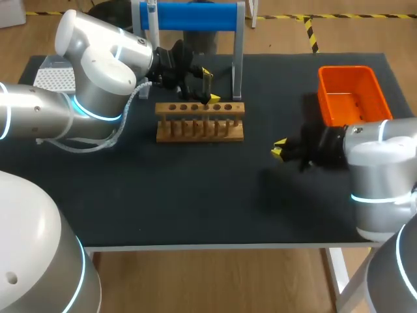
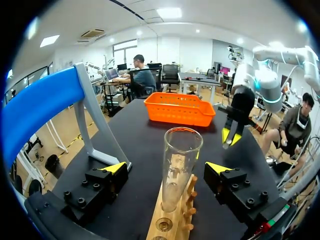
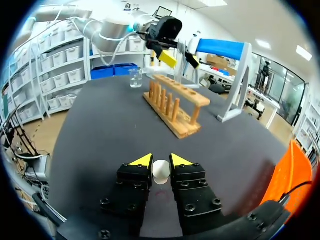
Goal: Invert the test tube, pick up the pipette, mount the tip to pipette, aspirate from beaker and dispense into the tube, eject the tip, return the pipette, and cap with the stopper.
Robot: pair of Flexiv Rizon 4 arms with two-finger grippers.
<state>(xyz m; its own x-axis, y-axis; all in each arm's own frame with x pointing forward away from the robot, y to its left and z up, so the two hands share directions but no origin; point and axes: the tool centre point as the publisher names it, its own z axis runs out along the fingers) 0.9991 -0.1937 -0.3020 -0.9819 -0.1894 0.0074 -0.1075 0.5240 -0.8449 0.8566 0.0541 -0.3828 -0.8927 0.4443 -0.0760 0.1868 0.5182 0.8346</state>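
Note:
A clear test tube (image 2: 176, 170) stands upright, mouth up, in the wooden rack (image 1: 200, 121). My left gripper (image 2: 167, 169) is open around the tube, its fingers well clear of the glass on both sides; it hangs over the rack's far side (image 1: 205, 85). My right gripper (image 3: 161, 162) is shut on a small white stopper (image 3: 161, 171), low over the black table right of the middle (image 1: 280, 150). A glass beaker (image 3: 135, 77) stands beyond the rack's far end in the right wrist view. The blue-topped pipette stand (image 1: 189, 16) is behind the rack.
An orange basket (image 1: 348, 94) sits at the back right, close behind my right arm. A white tip box (image 1: 55, 78) lies at the back left, partly hidden by my left arm. Bare black table stretches in front of the rack.

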